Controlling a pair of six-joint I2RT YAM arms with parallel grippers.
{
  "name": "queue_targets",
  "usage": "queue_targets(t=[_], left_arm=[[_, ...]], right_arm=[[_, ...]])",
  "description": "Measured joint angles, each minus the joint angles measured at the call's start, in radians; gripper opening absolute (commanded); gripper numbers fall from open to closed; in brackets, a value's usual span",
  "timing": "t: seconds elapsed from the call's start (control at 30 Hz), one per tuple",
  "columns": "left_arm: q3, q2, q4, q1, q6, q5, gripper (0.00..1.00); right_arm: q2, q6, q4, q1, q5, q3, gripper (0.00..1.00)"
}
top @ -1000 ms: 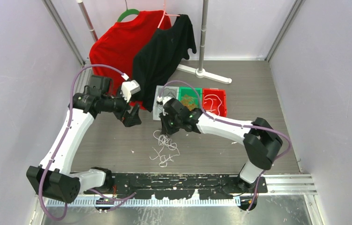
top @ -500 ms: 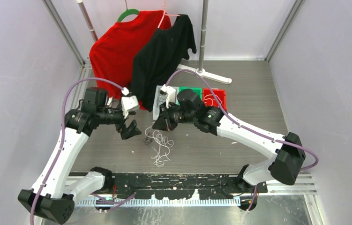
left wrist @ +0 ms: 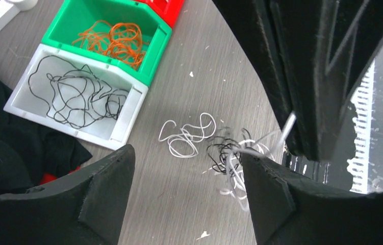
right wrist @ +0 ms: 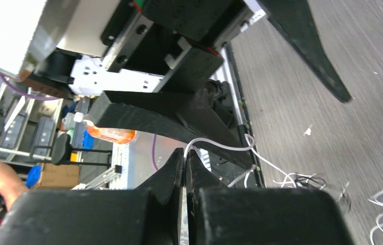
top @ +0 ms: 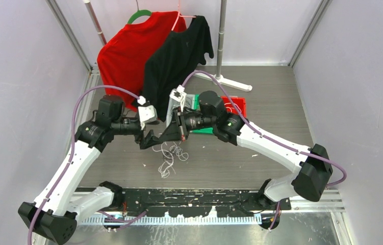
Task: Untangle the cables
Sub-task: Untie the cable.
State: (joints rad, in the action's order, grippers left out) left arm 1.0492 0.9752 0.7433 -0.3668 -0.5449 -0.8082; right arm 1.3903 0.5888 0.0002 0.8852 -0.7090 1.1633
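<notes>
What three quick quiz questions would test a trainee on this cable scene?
1. Multiple choice: what colour are the cables in the green bin? A black, B orange, C white.
2. True or false: the right hand is shut on a white cable.
3. Fill in: the left hand is ____ (open or shut).
Key: 1 B; 2 true; 3 open.
</notes>
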Motion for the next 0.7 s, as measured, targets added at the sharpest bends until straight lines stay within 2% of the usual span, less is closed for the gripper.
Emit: queue_targets(t=[0.03,0.13,0.23,0.3,0.37,0.43,0.53,0.7], left_arm=[[0.000,0.000,-0.010,-0.002,0.014,-0.006,0.74],[0.000,0.000,-0.039,-0.006,0.048,-0.024,0.60],[0.000,0.000,-0.055,-0.007,0.082,-0.036,0.42],[0.001,0.000,-0.060,-0.008,0.106,-0.049,0.25],[0.002,0.000,-0.067,-0.011,0.140,-0.063,0.13],[0.005,0.000,-0.077,-0.014,0.180,-0.072,0.06],[0.016,0.000,-0.112,-0.018,0.253,-0.066,0.01],[0.043,0.000,-0.203,-0.018,0.384,-0.010,0.00]], right_arm=[[0.000,0.013,0.017,0.000,-0.015,0.000,0.02],[0.008,0.048,0.064,0.000,-0.053,0.000,0.02],[0.018,0.080,0.102,0.000,-0.076,0.000,0.02],[0.020,0.107,0.130,0.000,-0.085,-0.002,0.09],[0.021,0.130,0.162,-0.002,-0.089,-0.003,0.14],[0.022,0.152,0.192,-0.005,-0.088,-0.007,0.23],[0.021,0.175,0.230,-0.011,-0.080,-0.029,0.38],[0.014,0.204,0.283,-0.013,-0.042,-0.110,0.48]])
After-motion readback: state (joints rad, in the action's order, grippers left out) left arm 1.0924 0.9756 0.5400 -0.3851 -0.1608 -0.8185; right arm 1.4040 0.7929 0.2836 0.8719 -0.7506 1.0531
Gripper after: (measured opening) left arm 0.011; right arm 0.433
